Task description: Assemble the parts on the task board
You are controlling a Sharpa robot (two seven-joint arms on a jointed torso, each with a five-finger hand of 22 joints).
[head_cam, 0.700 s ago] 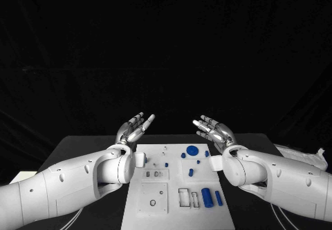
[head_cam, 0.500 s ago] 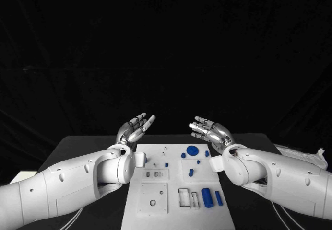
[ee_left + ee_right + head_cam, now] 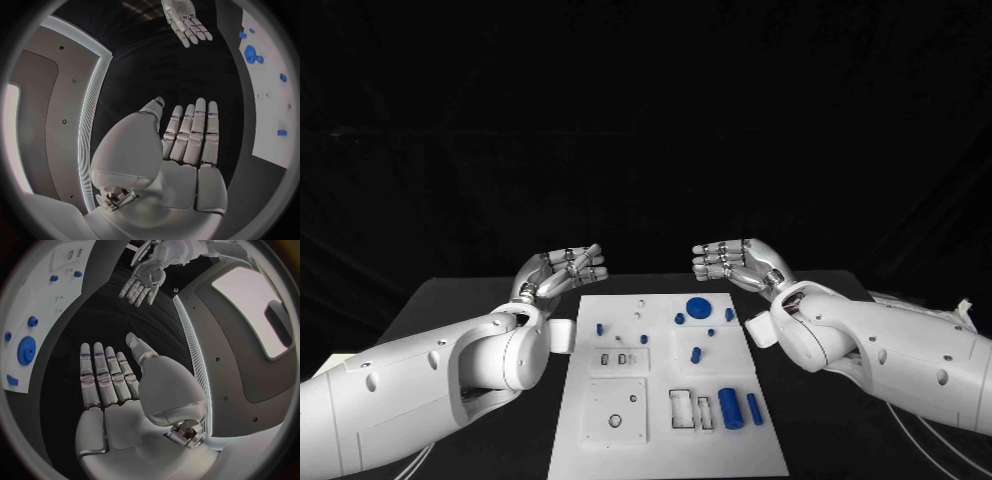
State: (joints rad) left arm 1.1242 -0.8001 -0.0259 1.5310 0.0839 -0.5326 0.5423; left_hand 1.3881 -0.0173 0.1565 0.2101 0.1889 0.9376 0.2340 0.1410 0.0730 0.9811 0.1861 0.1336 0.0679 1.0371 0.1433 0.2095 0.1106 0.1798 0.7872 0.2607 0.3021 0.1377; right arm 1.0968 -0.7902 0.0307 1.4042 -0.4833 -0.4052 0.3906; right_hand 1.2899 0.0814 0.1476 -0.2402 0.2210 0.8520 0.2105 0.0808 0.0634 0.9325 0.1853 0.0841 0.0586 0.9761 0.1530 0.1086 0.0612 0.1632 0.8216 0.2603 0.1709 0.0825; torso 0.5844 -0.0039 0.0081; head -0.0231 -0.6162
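Head view | left hand (image 3: 561, 271), right hand (image 3: 740, 264) empty, fingers apart | above task board's (image 3: 661, 445) far edge

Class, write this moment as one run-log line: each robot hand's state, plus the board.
left robot hand: open, above table | right robot hand: open, above table | task board: blue parts untouched

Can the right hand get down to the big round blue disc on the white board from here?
Probably yes: the right hand hangs open beyond the white board's far edge, and nothing covers the round blue disc.
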